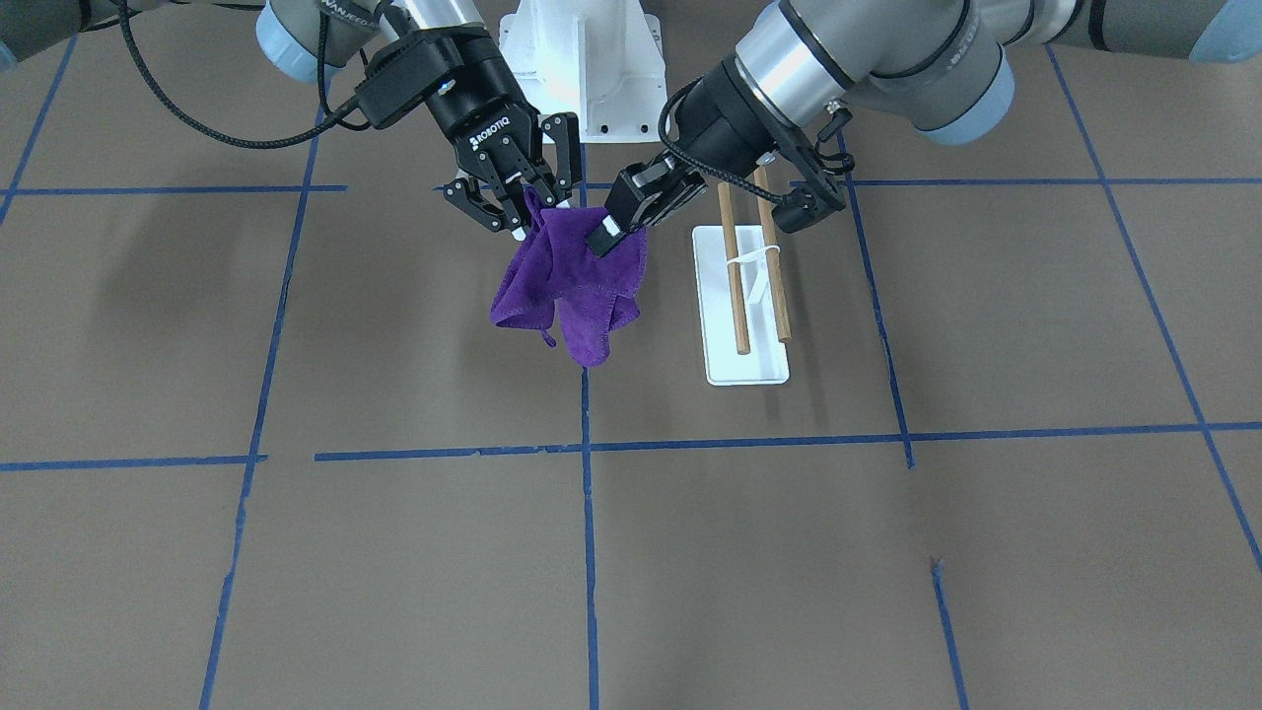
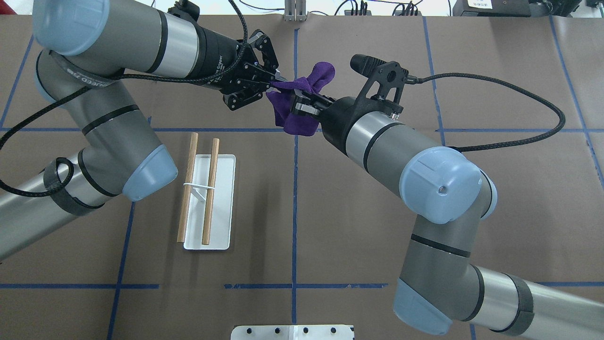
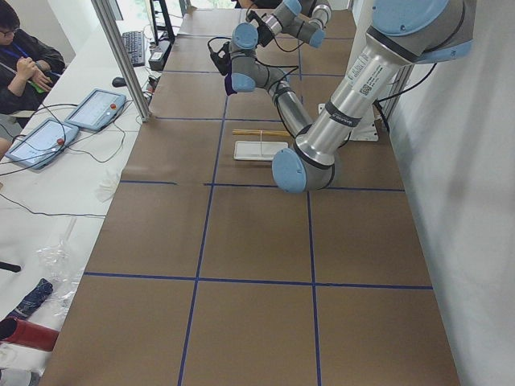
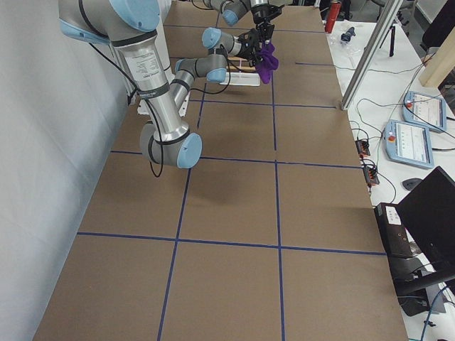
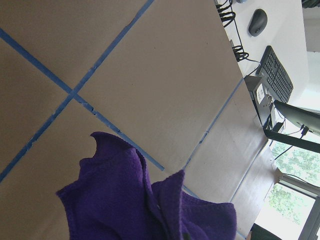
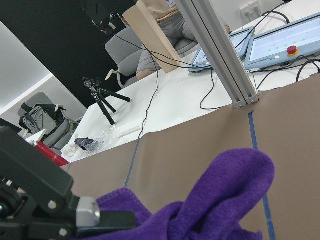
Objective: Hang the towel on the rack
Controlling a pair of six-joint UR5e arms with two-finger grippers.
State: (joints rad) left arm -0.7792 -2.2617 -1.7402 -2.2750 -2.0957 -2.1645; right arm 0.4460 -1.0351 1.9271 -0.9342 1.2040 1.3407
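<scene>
The purple towel (image 1: 572, 286) hangs bunched in the air between both grippers, above the table. My left gripper (image 1: 613, 235) is shut on its upper edge on the rack side, and also shows in the overhead view (image 2: 278, 85). My right gripper (image 1: 540, 209) is letting go of the towel's other upper corner (image 2: 299, 101). The rack (image 1: 744, 370) has a flat white base and two brown dowel rods (image 2: 210, 189). It stands on the table beside the towel, under my left forearm, with nothing on it. The towel fills the bottom of both wrist views (image 5: 125, 200) (image 6: 220, 200).
The white robot pedestal (image 1: 582, 69) stands just behind the grippers. Blue tape lines (image 1: 589, 552) cross the brown table. Operators' desks with tablets (image 3: 48, 137) and cables lie past the far table edge. An aluminium post (image 4: 370, 53) stands at that edge.
</scene>
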